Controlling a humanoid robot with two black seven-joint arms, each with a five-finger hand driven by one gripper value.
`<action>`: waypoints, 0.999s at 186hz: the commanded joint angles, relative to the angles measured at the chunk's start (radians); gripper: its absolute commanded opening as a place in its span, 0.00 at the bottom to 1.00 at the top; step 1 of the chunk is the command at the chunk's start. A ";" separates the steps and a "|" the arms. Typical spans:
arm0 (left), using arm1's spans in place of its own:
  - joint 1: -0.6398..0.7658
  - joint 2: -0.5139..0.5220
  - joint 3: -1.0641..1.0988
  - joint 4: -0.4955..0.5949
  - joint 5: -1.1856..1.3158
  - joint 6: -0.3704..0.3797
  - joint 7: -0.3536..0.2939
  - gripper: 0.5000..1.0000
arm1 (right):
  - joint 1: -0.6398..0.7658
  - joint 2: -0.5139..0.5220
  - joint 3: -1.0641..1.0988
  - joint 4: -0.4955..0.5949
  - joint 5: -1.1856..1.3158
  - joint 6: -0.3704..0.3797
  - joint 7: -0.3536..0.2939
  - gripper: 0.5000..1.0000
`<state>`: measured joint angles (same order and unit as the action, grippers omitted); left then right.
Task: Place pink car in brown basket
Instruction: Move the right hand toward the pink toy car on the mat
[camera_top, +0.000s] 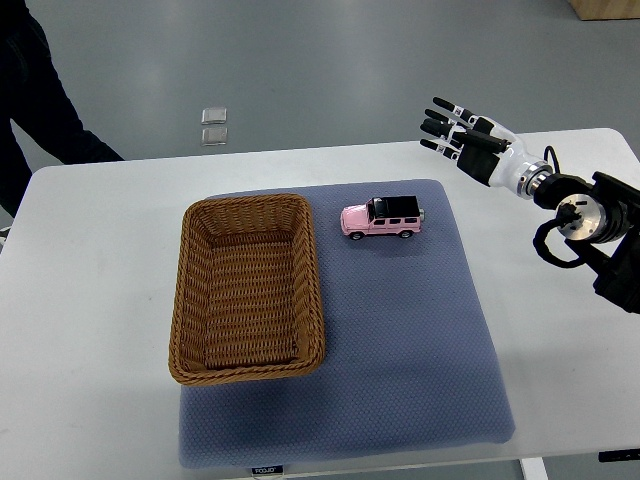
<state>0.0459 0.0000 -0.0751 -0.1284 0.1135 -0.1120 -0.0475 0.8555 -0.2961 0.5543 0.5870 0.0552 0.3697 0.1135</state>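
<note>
A pink toy car (381, 217) with a black roof stands on its wheels on the blue-grey mat (400, 340), just right of the brown wicker basket (195, 300). The basket is empty. My right hand (455, 130) hovers at the table's far right, up and to the right of the car and well apart from it. Its fingers are spread and hold nothing. The left arm does not show.
The white table (90, 300) carries the mat. A person's dark clothing (35, 90) shows at the top left beyond the table. Two small shiny squares (213, 127) lie on the floor behind the table.
</note>
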 joint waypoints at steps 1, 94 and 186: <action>0.000 0.000 0.000 0.000 0.000 0.000 0.000 1.00 | -0.001 0.000 0.000 0.001 0.000 0.005 0.002 0.83; -0.004 0.000 0.001 -0.002 0.000 0.002 0.000 1.00 | 0.008 -0.003 -0.002 0.019 -0.273 0.025 0.044 0.83; -0.004 0.000 0.001 -0.002 0.000 0.002 0.000 1.00 | 0.217 -0.015 -0.221 0.057 -1.025 0.026 0.153 0.83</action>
<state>0.0413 0.0000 -0.0725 -0.1306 0.1135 -0.1104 -0.0475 1.0129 -0.3099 0.4492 0.6453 -0.9131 0.3974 0.2659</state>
